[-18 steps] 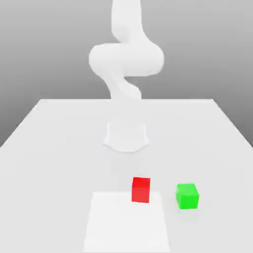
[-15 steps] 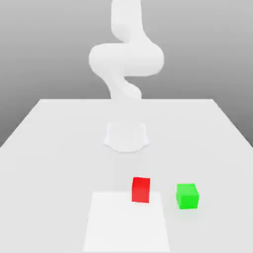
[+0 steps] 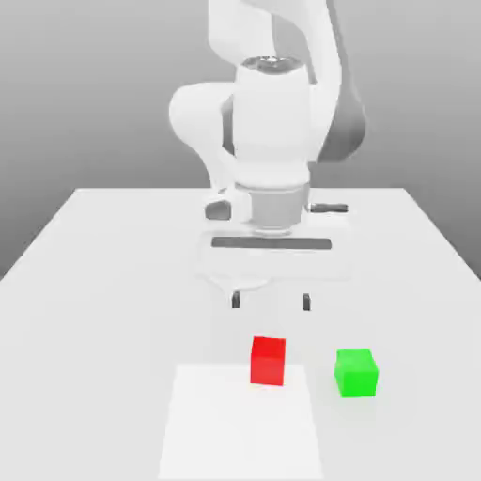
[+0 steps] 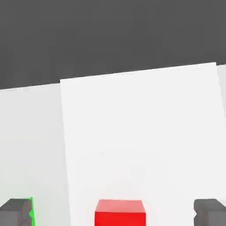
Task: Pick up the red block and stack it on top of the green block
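The red block [image 3: 268, 361] rests on the table at the far edge of a brighter white square patch [image 3: 241, 423]. The green block [image 3: 356, 372] sits on the table a short way toward the exterior view's right of it, apart from it. My gripper [image 3: 271, 301] hangs open above the table just behind the red block, with nothing between its dark fingertips [image 3: 236, 301]. In the hand view the red block [image 4: 120, 212] lies midway between the two fingertips [image 4: 14, 211], and a sliver of the green block [image 4: 31, 211] shows beside one of them.
The white table [image 3: 113, 272] spreads wide on both sides of the blocks. The arm's base and body [image 3: 268, 122] rise at the back centre. The white square patch [image 4: 141, 132] lies flat on the table.
The arm's hand and gripper now appear above the table behind the red block, where earlier only a faint pale shape showed. Both blocks stay where they were.
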You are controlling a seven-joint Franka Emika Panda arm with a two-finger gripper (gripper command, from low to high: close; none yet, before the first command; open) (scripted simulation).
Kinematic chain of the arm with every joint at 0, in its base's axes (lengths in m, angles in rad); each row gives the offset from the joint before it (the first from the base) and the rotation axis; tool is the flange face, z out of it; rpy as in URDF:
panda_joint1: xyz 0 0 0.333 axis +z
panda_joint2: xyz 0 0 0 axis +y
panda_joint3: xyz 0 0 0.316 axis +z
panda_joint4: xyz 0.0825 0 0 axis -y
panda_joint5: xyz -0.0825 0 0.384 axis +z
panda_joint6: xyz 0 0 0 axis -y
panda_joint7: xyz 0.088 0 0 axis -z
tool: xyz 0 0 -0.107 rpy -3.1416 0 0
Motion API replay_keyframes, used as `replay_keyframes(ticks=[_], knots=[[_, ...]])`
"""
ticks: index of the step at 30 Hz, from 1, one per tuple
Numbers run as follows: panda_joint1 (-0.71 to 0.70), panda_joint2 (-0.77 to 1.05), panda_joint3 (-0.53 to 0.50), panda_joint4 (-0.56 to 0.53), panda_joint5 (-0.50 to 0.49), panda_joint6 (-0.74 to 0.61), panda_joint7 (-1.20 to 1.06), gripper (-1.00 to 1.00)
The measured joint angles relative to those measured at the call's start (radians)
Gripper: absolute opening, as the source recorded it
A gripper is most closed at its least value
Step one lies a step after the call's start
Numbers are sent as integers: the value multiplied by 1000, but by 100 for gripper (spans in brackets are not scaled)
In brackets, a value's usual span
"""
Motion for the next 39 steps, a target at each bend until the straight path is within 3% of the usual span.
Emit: replay_keyframes(ticks=[5, 6, 13, 22, 39], knots=[[43, 220, -59, 8, -80, 182, 65, 0], [54, 252, -72, 12, -89, 210, 74, -100], [60, 258, -78, 12, -94, 216, 77, -100], [66, -21, -54, -23, -18, -28, 4, -100], [313, -50, -13, 99, -9, -180, -654, -100]])
